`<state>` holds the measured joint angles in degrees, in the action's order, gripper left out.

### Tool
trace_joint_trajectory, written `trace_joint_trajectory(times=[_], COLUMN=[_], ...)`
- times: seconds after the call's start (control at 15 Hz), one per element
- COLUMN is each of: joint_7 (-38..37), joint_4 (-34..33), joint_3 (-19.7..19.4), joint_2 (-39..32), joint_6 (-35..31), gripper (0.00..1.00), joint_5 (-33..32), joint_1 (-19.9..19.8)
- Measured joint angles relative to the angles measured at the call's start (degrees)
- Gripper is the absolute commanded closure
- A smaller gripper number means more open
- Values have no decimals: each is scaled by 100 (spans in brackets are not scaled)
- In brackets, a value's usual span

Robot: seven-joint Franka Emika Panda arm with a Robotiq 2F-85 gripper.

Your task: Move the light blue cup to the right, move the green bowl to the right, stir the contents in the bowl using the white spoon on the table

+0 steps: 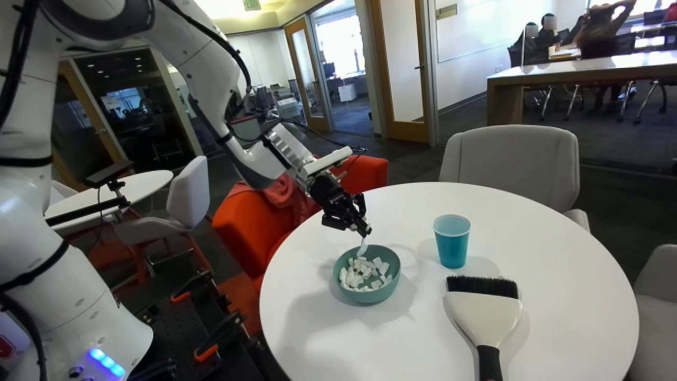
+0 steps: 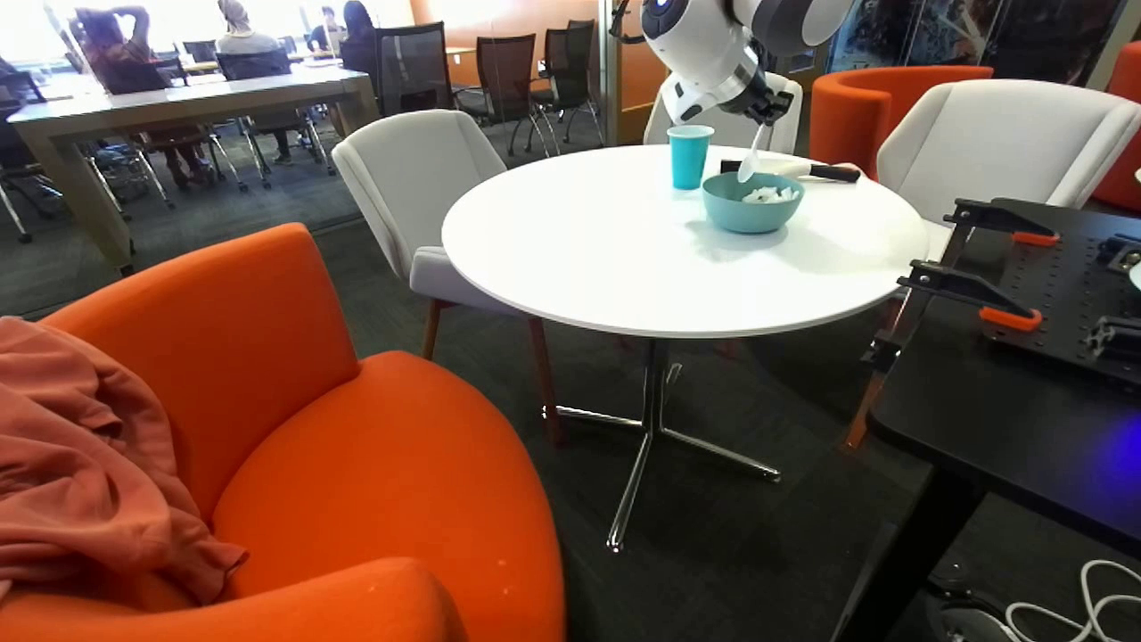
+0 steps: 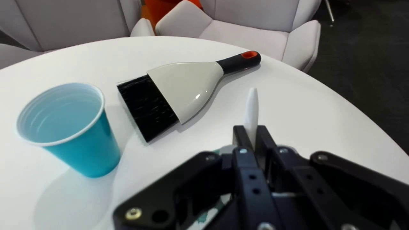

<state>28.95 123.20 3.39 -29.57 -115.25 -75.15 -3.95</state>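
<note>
Your gripper (image 3: 251, 135) has its fingers nearly together, just a thin gap, and in that gap you've got the white spoon (image 2: 749, 166); one slim end pokes past the tips in the wrist view. In both exterior views the spoon hangs tilted, scoop down, at the mouth of the green bowl (image 2: 751, 216); can't tell you whether it touches the contents (image 1: 366, 275), white lumpy pieces heaped inside. Wrist view: your gripper covers most of that bowl. Light blue cup (image 3: 92, 148) is upright, apart from the bowl, on the left of your wrist view. Bit farther, wide brush (image 3: 188, 89) lying flat, cream head, black handle, black bristle end near the cup but apart from it. Bowl, cup and brush all sit on the white round table (image 1: 571, 296). Past its edge you get grey chairs (image 3: 249, 35), plus an orange chair (image 2: 392, 481) with a reddish cloth (image 2: 80, 464) over it. Farthest back, in both exterior views, people (image 1: 597, 37) sit beyond a long table (image 1: 576, 75)
</note>
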Motion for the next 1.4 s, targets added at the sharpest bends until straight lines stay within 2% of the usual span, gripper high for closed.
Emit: trace_joint_trajectory(times=[0.33, 0.8, 1.2, 1.4], joint_7=[378, 1715, 3588, 4672], joint_4=[270, 253, 25, -209], joint_3=[118, 188, 203, 271], joint_2=[429, 398, -198, -639], joint_6=[-1099, -2581, -3683, -3939], gripper=[97, 97, 97, 97], joint_5=[-229, -149, 666, 1165], joint_1=[10, 9, -93, -148])
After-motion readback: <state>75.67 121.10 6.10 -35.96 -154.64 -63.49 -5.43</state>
